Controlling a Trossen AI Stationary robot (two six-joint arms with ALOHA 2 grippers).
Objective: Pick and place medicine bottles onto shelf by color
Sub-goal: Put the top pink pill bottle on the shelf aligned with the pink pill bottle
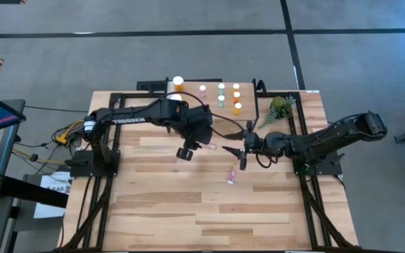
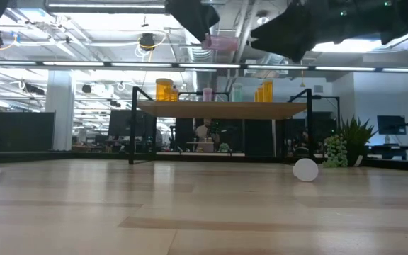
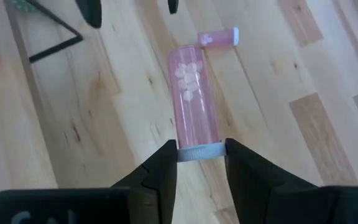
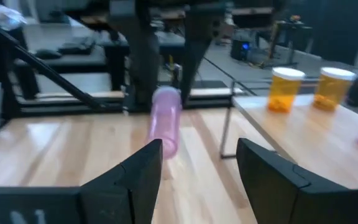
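Left gripper (image 3: 199, 163) clamped the pink cylindrical pill bottle (image 3: 194, 99) by its white cap, raised, probably for carrying to the light-wood shelf (image 2: 222, 110). Right gripper (image 4: 197, 163) moved in part open toward the bottle.

This looks like a robotics lab set inside a large open-plan office or industrial hall. Beyond the wooden workbench (image 2: 190, 212) the low view shows an exposed ceiling with ducts, cables and long strip lights (image 2: 105, 65), and rows of desks with monitors (image 2: 392, 126), though these are hard to make out. From above, the bench stands on a smooth grey floor, with loose cables (image 1: 44, 151) trailing beside it.
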